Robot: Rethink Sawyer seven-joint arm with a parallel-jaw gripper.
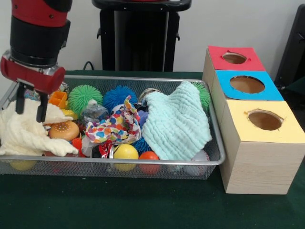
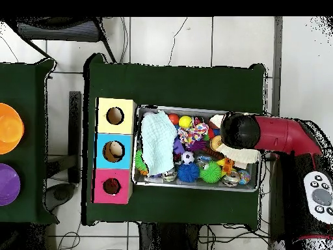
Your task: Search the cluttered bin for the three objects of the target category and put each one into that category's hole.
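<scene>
The gripper (image 1: 29, 107) is held over the left end of the bin (image 1: 143, 162) in the front view, its two dark fingers (image 1: 20, 101) parted and empty, their tips touching or just above a cream cloth (image 1: 28, 129) heaped there. It is judged that the gripper is placed so to lift or shift that cloth, since the soft toys sought are not clearly seen anywhere and are probably buried. Beside the cloth a toy burger (image 1: 64, 130) is seen, with an orange block (image 1: 58, 98) and a green spiky ball (image 1: 84, 97) behind it toward the far edge of the table. Further right a blue spiky ball (image 1: 118, 97) is set against the far rim, a spotted cloth (image 1: 116, 126) is spread over the middle, and a yellow ball (image 1: 126, 151) and an orange ball (image 1: 149, 155) are pressed against the near rim. A mint cloth (image 1: 174, 125) is draped over the right end, and whatever lies under it is hidden; this cover, like the others, stands in the way of the search. Past the bin, by the right edge of the table, a wooden box (image 1: 252, 167) is placed, its tops yellow, blue and red from near to far. The red hole (image 1: 234, 58) is found at the far end, well apart from the gripper, so the whole length of the bin must be crossed by any carried toy.
</scene>
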